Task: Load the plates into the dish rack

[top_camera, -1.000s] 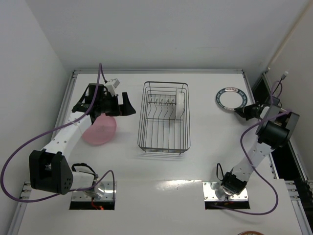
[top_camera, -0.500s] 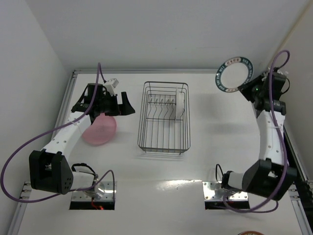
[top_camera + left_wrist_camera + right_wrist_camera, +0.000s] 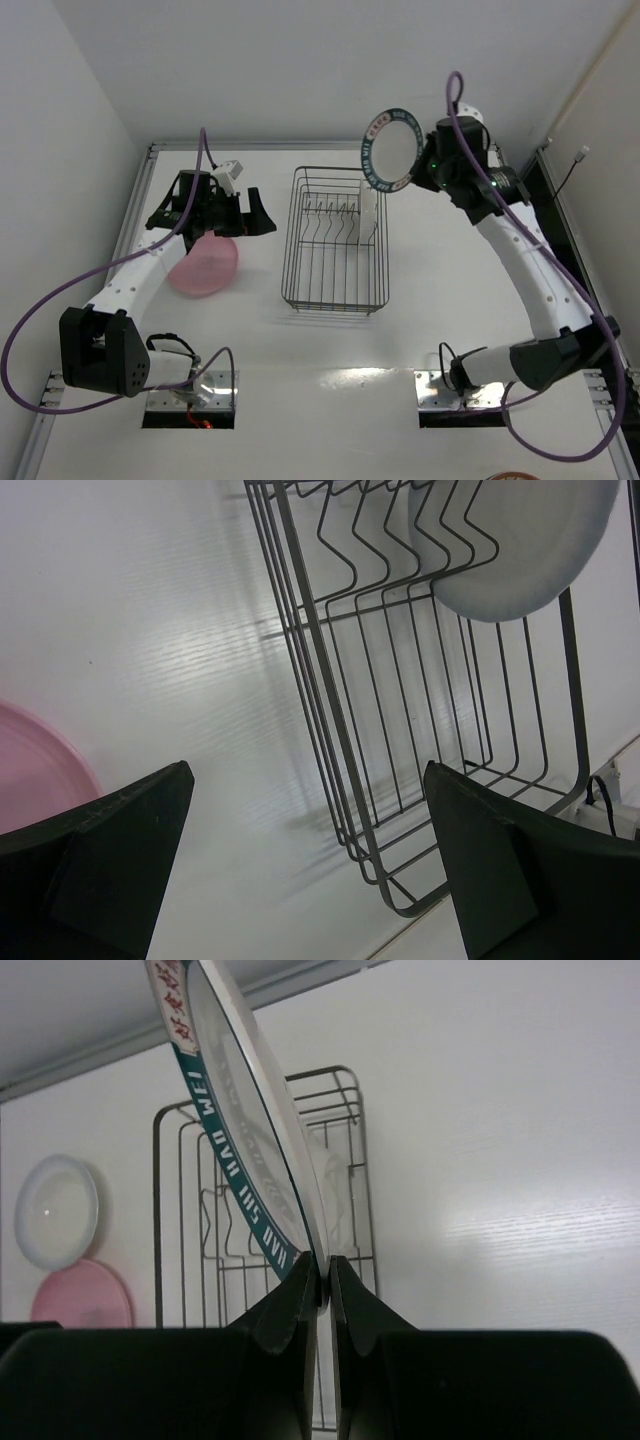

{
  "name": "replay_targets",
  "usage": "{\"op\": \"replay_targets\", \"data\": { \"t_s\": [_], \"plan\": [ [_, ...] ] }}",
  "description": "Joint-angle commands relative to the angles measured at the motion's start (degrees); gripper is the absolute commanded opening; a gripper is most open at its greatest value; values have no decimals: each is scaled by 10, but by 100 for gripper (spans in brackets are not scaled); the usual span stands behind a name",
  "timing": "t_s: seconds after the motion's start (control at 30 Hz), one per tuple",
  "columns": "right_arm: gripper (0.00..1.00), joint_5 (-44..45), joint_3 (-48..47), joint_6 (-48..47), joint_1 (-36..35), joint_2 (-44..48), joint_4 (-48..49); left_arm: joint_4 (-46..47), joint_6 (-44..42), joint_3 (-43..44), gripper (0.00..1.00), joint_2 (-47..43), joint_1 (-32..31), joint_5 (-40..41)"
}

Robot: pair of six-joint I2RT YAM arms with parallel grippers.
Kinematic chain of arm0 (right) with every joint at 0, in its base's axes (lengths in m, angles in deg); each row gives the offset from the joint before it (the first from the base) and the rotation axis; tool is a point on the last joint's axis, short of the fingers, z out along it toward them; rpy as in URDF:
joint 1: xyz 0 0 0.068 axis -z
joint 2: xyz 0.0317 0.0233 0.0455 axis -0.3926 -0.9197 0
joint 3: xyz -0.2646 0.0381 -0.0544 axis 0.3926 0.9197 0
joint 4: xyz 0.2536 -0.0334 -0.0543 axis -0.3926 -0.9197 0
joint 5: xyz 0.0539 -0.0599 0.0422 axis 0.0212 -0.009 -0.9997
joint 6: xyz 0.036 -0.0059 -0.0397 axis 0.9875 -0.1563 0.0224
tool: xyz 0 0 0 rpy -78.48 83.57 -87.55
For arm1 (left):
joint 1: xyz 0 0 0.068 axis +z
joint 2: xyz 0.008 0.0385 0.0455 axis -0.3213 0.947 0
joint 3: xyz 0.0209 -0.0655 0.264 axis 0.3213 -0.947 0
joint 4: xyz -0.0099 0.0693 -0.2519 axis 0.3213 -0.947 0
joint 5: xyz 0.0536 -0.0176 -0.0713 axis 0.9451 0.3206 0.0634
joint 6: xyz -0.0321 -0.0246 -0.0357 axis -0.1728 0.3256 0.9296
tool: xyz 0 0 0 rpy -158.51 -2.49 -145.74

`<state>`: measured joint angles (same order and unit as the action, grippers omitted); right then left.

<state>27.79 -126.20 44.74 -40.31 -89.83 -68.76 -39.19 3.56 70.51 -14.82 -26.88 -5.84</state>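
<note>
r gripper (image 3: 322,1282) is clamped on the lower edge of the rimmed plate (image 3: 235,1120), one finger each side of the rim, no gap showing btw pads and plate. top cam shows that plate held up in the air on edge, face turned partly toward the cam: teal band w/ red marks round a pale centre. in that view it lies over the far right corner of the rack (image 3: 335,285); can't tell if it's straight above the wires or off to one side. r wrist cam has the rack behind and below the plate, and the plate tilts up and to the left from the grip.

racked plate (image 3: 369,215), plain white, stands upright btw the prongs at the far right end of the rack.

l gripper (image 3: 307,780) is spread wide w/ nothing btw its fingers. it hangs over bare table (image 3: 450,300) btw the pink plate (image 3: 205,265) and the rack's left side, tips pointing toward the rack. l wrist cam gets the pink plate's edge at the left and the rack wires w/ the racked plate at upper right.

pink plate lies flat on the table, left of the rack and apart from it, partly under the l arm. a white plate (image 3: 57,1210) lies flat just beside it, edges meeting or overlapping in the r wrist view; the top cam hides it under the l arm.
</note>
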Motion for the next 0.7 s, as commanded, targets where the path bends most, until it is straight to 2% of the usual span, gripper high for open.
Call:
{"op": "replay_targets", "data": {
  "t_s": [0.0,0.07,0.2,0.27,0.4,0.67],
  "plan": [
    [0,121,-85,-3,-85,-39,-47,11,8,16,100,1,7,-5],
    [0,158,-108,3,-109,-59,-69,6,8,16,100,1,7,-5],
    [0,158,-176,3,-134,-116,-128,6,8,16,100,1,7,-5],
    [0,187,-210,10,-152,-142,-150,6,8,16,100,1,7,-5],
    [0,225,-231,25,-175,-152,-172,6,8,16,100,-6,7,-5],
    [0,295,-441,57,-245,-319,-335,-13,13,16,100,-12,7,24]
  ]
}}
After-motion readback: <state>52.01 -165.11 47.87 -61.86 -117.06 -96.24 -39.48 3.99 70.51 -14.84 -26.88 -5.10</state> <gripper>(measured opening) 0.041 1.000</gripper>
